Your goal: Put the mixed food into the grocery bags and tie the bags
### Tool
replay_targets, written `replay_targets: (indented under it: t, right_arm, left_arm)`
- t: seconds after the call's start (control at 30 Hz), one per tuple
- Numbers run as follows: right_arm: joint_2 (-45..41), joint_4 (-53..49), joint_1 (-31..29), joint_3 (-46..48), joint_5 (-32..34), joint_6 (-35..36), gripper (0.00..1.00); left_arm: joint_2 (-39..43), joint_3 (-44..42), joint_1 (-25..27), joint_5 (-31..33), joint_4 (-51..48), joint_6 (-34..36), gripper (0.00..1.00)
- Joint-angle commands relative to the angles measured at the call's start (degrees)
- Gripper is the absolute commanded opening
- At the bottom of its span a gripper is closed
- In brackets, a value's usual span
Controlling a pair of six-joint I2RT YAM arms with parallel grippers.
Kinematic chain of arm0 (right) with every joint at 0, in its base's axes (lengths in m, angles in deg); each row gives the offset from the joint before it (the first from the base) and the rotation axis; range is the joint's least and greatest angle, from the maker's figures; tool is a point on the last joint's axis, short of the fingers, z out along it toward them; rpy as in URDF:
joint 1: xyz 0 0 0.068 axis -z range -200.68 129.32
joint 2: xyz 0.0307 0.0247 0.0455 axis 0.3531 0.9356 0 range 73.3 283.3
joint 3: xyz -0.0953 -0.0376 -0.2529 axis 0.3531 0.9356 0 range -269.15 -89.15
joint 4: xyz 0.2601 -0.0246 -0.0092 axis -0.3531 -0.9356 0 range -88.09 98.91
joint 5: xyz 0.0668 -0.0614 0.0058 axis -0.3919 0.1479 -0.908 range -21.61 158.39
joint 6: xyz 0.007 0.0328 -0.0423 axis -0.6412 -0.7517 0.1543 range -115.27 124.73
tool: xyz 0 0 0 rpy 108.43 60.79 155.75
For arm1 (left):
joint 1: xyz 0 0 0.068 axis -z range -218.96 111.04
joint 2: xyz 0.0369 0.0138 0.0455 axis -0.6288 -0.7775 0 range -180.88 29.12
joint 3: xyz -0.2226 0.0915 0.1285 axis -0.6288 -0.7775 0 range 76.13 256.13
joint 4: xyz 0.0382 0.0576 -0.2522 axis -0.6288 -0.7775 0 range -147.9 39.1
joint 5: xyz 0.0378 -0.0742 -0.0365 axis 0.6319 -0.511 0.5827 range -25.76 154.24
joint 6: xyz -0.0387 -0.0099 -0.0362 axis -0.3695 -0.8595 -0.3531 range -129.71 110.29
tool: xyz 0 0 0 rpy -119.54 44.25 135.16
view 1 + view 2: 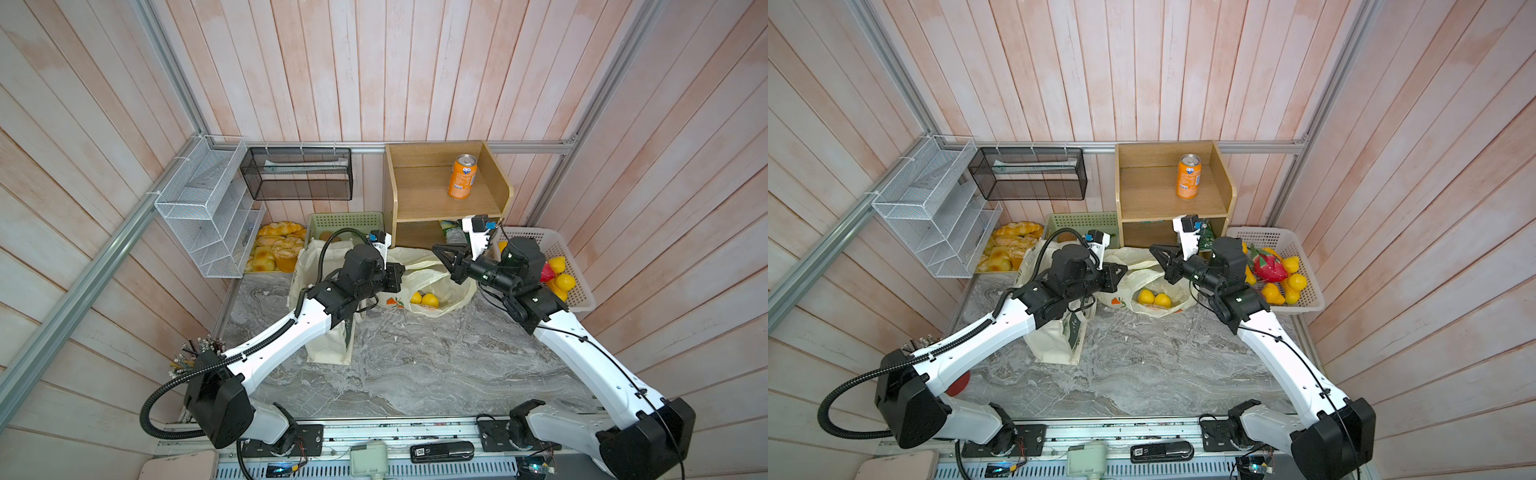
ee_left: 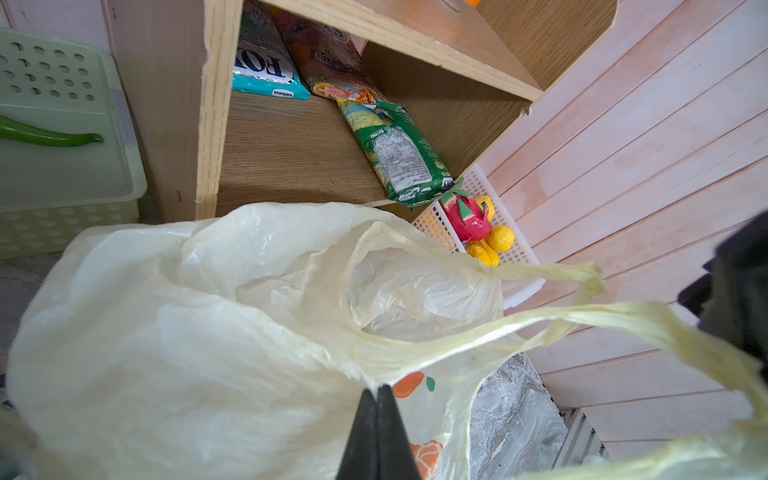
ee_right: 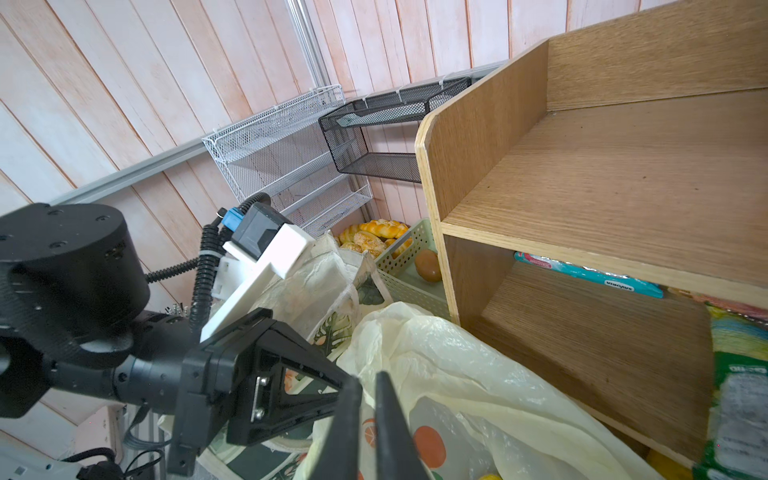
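Pale-yellow plastic bag (image 1: 455, 297): on the worktop (image 1: 415, 365) before the wooden shelf (image 1: 419, 232), two lemon-like fruits (image 1: 430, 300) inside. Left end effector (image 2: 378, 392): fingers together, clamped on the bag's rim. Right end effector (image 3: 368, 388): fingers narrowly apart above the bag; the cream canvas tote (image 1: 328, 349) stands just beside it.

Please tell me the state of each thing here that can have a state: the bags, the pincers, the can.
Plastic bag: mouth open, handles untied, two yellow fruits inside.
Tote: standing, contents not visible.
Left pincer: shut on the plastic bag's rim.
Right pincer: jaws narrowly apart, over the plastic bag.
Orange can: upright on top of the shelf.
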Motion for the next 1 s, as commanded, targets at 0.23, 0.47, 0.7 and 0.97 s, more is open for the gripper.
replay_targets:
  t: [0.23, 0.47, 0.7, 0.97]
  right_arm:
    - [-6.0, 5.9, 4.3, 4.6, -0.8, -3.6, 0.81]
    - [-5.7, 10.2, 4.2, 7.8, -6.5, -5.0, 0.82]
    - [-3.2, 12.0, 2.8, 7.6, -7.1, -4.9, 0.82]
    - [-0.5, 13.7, 0.6, 7.4, -6.8, -5.3, 0.79]
  left_arm:
    - [1.5, -1.2, -1.8, -1.0, 2.1, -1.0, 0.00]
    - [1.9, -1.6, -2.6, -2.7, 2.9, -1.8, 0.00]
    - [2.3, -1.8, -2.8, -3.0, 3.1, -2.1, 0.00]
    - [2.4, -1.8, -2.9, -3.2, 3.0, -2.1, 0.00]
